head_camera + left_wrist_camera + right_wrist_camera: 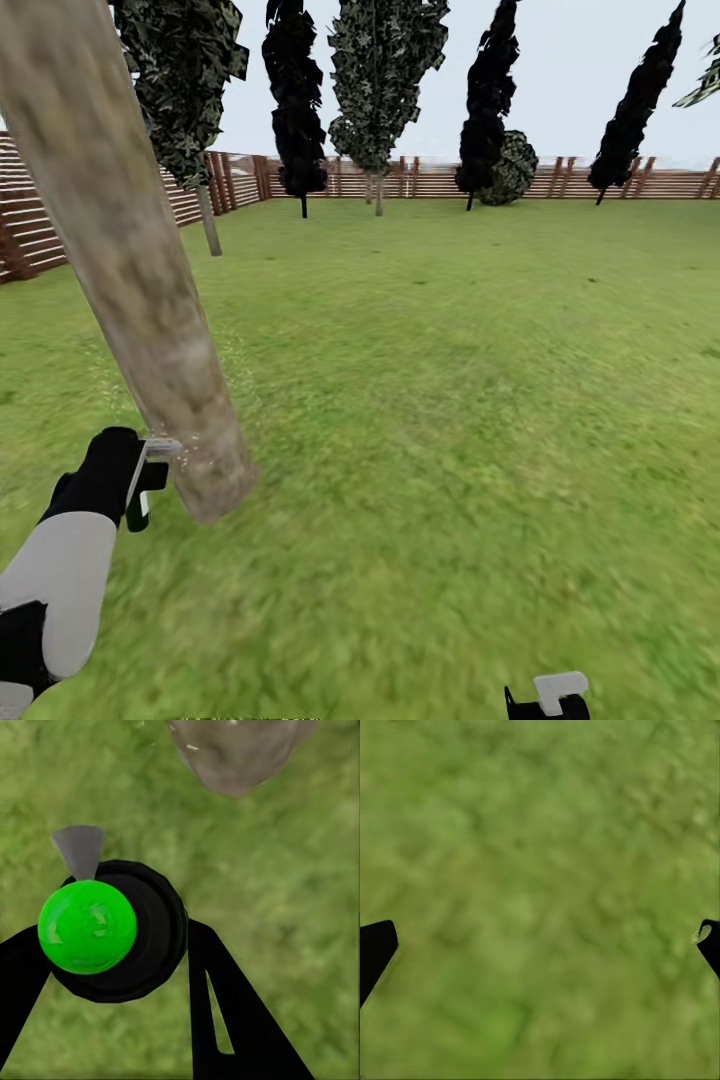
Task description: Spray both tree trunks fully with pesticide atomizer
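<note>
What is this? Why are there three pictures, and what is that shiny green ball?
It is a robot with two arms, standing in a garden. The big picture looks down from its head; the two small ones come from cameras on its wrists. Its left tool is by a thick tree trunk and holds the pesticide atomizer, a sprayer; the green ball is its top. The right tool is open over plain grass. Far off are a wooden fence and dark trees.

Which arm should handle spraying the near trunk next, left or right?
Left. Its gripper holds the black round-bodied, green-capped atomizer right beside the thick mottled beige trunk. The right gripper hangs open, empty, over green grass.
</note>
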You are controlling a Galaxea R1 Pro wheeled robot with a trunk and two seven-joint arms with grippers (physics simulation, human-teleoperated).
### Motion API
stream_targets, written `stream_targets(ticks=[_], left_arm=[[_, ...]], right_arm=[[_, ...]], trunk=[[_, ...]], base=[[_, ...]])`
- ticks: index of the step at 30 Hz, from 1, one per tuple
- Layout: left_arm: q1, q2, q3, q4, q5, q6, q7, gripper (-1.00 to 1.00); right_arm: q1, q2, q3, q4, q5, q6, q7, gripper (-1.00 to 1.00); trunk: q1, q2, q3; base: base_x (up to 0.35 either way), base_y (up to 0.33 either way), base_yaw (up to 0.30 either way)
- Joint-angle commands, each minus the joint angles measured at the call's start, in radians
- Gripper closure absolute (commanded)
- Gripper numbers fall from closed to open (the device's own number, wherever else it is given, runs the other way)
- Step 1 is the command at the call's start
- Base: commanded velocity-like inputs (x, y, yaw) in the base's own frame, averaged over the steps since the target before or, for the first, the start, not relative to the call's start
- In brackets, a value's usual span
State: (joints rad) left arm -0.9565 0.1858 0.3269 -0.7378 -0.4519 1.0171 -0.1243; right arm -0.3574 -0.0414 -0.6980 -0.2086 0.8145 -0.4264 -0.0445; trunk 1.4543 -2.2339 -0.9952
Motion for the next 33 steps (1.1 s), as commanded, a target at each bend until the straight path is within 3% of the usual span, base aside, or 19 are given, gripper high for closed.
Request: stream_targets(ticks=[1,11,15,16,18,20,29,33], left_arm=[[-0.001,-0.001,0.000,0.000,-0.002,0.000,0.000,1.00],[-0.007,-0.003,0.000,-0.001,-0.001,-0.001,0.000,1.00],[-0.059,0.001,0.001,0.000,0.004,-0.002,-0.005,1.00],[-0.065,0.001,0.000,0.000,0.003,-0.001,-0.005,1.00],[-0.065,0.002,0.000,0.001,0.001,0.000,-0.006,1.00],[-0.061,0.000,-0.002,0.003,0.000,0.000,-0.006,1.00],[-0.056,-0.007,0.000,0.002,-0.001,-0.002,-0.006,1.00],[-0.056,-0.021,0.000,0.000,-0.002,-0.003,-0.006,1.00]], right_arm=[[0.000,0.000,0.000,0.000,0.000,0.000,0.000,-1.00],[0.000,-0.001,-0.001,0.000,-0.001,0.000,0.002,-1.00],[0.000,-0.009,0.000,0.001,0.000,0.001,0.009,-1.00],[0.000,-0.012,0.001,0.003,-0.001,0.000,0.030,-1.00],[0.000,-0.015,0.000,0.004,-0.001,0.001,0.173,-1.00],[0.000,-0.016,-0.003,0.002,-0.004,0.000,0.212,-1.00],[0.000,-0.017,-0.006,0.000,-0.006,0.000,0.225,-1.00],[0.000,-0.018,-0.006,-0.001,-0.006,0.000,0.224,-1.00]], trunk=[[0.000,0.000,0.000],[0.000,0.000,0.000],[0.000,0.000,0.000],[0.000,0.000,0.000],[0.000,0.000,0.000],[0.000,0.000,0.000],[0.000,0.000,0.000],[0.000,0.000,0.000]], base=[[0.005,-0.166,0.276],[0.200,-0.143,0.022],[0.015,-0.001,0.000],[0.002,0.000,0.000],[0.000,0.000,0.000],[0.000,0.000,0.000],[0.053,-0.049,0.144],[0.216,-0.190,0.014]])
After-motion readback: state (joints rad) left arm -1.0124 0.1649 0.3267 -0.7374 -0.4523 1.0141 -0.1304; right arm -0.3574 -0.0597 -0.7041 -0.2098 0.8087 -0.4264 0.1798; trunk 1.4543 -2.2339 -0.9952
